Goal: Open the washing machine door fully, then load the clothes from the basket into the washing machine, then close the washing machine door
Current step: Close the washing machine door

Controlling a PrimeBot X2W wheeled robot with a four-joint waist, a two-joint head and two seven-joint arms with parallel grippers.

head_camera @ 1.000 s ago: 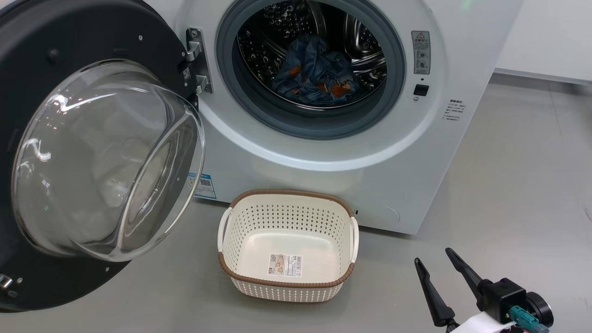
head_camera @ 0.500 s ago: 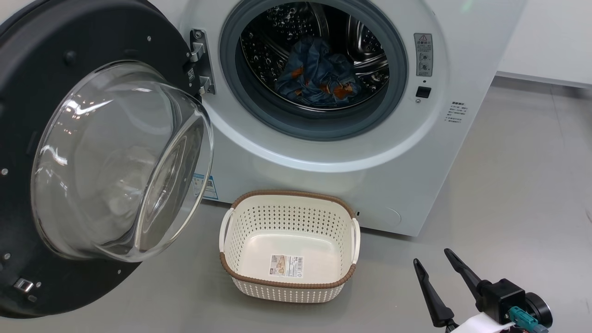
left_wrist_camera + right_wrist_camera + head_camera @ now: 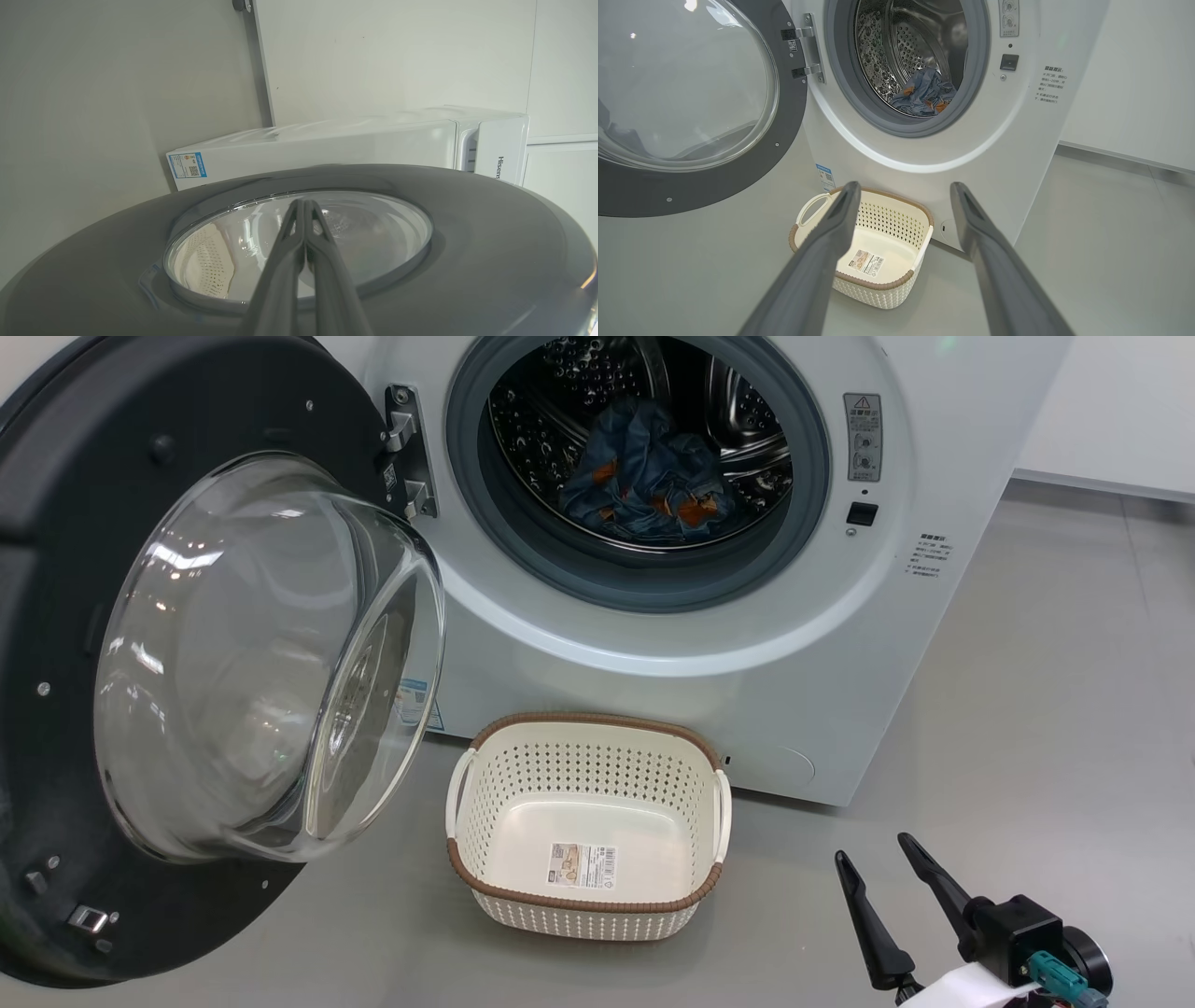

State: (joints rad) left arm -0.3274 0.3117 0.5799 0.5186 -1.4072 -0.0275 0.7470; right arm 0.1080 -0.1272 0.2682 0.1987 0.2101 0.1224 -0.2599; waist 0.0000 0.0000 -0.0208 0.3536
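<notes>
Loading done — basket (image 3: 579, 903) empty, clothes (image 3: 653, 485) in drum (image 3: 747, 420). The washing machine door (image 3: 56, 569) is apparently swinging inward — closing begun; left gripper (image 3: 304, 202) pressed together behind it, right gripper (image 3: 872, 848) apart, empty.

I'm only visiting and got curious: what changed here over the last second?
The washing machine door has swung a little toward the opening, starting to close; the shut left fingers sit at its outer side. The slight shift of the whole view is the camera. The clothes in the drum, the empty basket and the open right fingers stayed put.
</notes>
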